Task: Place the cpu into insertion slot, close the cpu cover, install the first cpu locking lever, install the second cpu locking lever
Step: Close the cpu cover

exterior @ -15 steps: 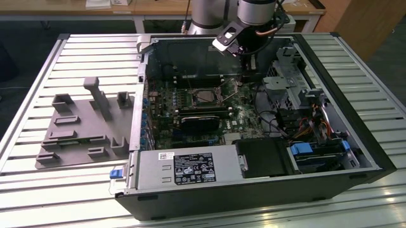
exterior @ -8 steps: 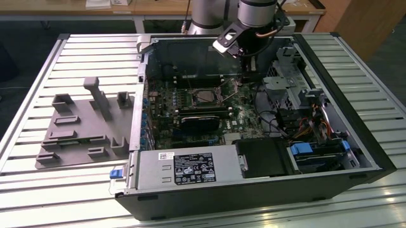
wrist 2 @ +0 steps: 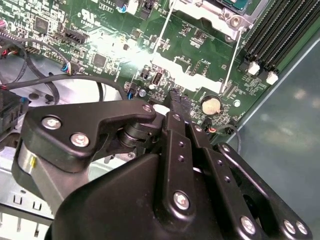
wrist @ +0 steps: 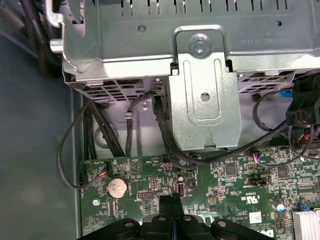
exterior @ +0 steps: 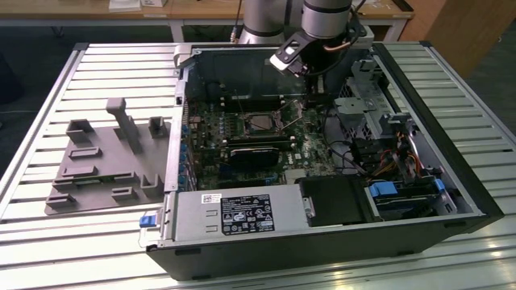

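Observation:
In the exterior view my gripper (exterior: 313,100) reaches down into the open computer case, to the exterior view's right of the insertion slot (exterior: 259,122), a small silver-rimmed square on the green board. Its black fingers are shut with nothing between them and hover just above the board in both wrist views (wrist 2: 178,101) (wrist: 171,201). In the second wrist view the silver cpu cover (wrist 2: 210,17) lies flat on the slot. A grey surface in its window looks like the cpu (wrist 2: 239,4). Two thin silver locking levers (wrist 2: 161,35) (wrist 2: 233,62) run out from the slot towards the fingertips.
A metal drive cage (wrist: 202,90) and black cables (wrist: 75,150) stand close beyond the fingertips. A coin battery (wrist: 117,187) sits on the board nearby. Black memory slots (wrist 2: 280,35) flank the socket. The grey power supply (exterior: 234,211) fills the case's near side. A grey fixture (exterior: 105,163) lies on the table.

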`<move>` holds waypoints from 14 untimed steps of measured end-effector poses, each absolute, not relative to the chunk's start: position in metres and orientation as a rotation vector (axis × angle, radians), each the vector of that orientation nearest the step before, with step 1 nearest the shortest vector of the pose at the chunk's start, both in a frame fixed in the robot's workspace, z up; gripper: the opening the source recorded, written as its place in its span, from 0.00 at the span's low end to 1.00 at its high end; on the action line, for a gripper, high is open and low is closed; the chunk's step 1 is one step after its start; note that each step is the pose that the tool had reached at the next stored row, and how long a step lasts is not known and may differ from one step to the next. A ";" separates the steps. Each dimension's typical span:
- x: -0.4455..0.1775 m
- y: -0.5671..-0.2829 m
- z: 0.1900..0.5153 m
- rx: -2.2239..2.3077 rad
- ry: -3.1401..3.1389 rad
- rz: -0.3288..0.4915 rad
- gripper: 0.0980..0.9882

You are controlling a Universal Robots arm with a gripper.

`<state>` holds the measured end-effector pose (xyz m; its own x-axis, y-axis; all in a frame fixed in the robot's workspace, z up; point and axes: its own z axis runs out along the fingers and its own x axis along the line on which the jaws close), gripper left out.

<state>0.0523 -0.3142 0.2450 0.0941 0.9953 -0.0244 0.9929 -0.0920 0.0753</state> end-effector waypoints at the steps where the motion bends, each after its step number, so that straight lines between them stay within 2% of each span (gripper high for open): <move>1: 0.052 -0.314 0.244 2.270 2.066 0.050 0.00; 14: 0.052 -0.314 0.236 2.275 2.064 0.045 0.00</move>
